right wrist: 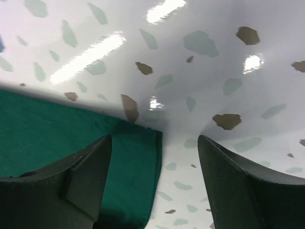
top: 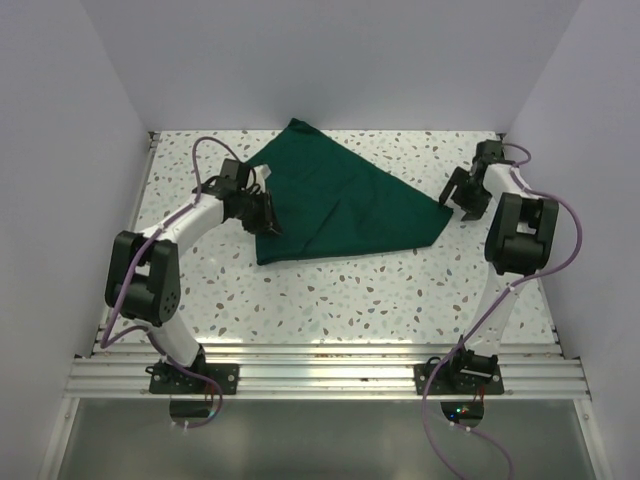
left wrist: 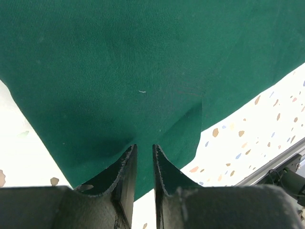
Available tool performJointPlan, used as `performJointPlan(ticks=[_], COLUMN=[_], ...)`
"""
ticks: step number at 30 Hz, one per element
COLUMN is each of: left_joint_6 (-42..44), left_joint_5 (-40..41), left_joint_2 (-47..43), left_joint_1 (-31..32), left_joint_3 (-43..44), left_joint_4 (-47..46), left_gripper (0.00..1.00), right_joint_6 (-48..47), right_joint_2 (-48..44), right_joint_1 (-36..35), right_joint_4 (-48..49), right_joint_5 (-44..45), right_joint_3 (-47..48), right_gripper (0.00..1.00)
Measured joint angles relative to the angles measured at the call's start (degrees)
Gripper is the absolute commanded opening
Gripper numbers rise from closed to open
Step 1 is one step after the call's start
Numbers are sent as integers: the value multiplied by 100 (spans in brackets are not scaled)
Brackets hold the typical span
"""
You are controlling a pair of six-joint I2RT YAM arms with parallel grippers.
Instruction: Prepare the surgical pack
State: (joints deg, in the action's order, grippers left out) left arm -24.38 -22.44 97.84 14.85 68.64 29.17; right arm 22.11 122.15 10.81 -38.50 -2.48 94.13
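Note:
The surgical pack shows only as a dark green cloth (top: pixel 340 205), folded into a rough triangle on the speckled table, its point toward the back. My left gripper (top: pixel 265 222) hangs over the cloth's left front edge. In the left wrist view its fingertips (left wrist: pixel 144 148) stand a narrow gap apart, with nothing between them and the cloth (left wrist: pixel 143 62) lying flat below. My right gripper (top: pixel 455 200) is at the cloth's right corner. It stands wide open (right wrist: pixel 153 138), and the cloth's corner (right wrist: pixel 133 157) lies on the table between its fingers.
White walls close in the table (top: pixel 350 300) on the left, back and right. An aluminium rail (top: pixel 320 370) runs along the near edge, with both arm bases on it. The rail also shows at the lower right of the left wrist view (left wrist: pixel 281 167).

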Motion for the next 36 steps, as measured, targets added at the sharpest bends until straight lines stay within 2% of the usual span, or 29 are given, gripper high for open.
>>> performJointPlan(ticks=[8,14,24,27,31,36], left_joint_6=[63,125,149,149,146,142], left_joint_5=[42,42,39,39,50,186], left_joint_2=[162,240,258,258,258,258], left_joint_1=[0,0,-13,-28,-46,-116], left_joint_3=[205,352,389,389,389,382], left_joint_4=[107,173,179,179,179,186], left_gripper=[23,23,23,24,23,24], right_joint_6=[-44,-59,-151,-164,-177,-146], right_joint_2=[133,94,-142,-184,-175,-103], right_joint_1=[-50,-52,-120,-122,-122,-181], right_joint_4=[243,428,697,767,763,680], right_joint_5=[-356,-466,-474,-472,-479,-531], right_joint_3=[35,-111,-527,-621,-634,-535], right_gripper=[63,56,54,45,22,7])
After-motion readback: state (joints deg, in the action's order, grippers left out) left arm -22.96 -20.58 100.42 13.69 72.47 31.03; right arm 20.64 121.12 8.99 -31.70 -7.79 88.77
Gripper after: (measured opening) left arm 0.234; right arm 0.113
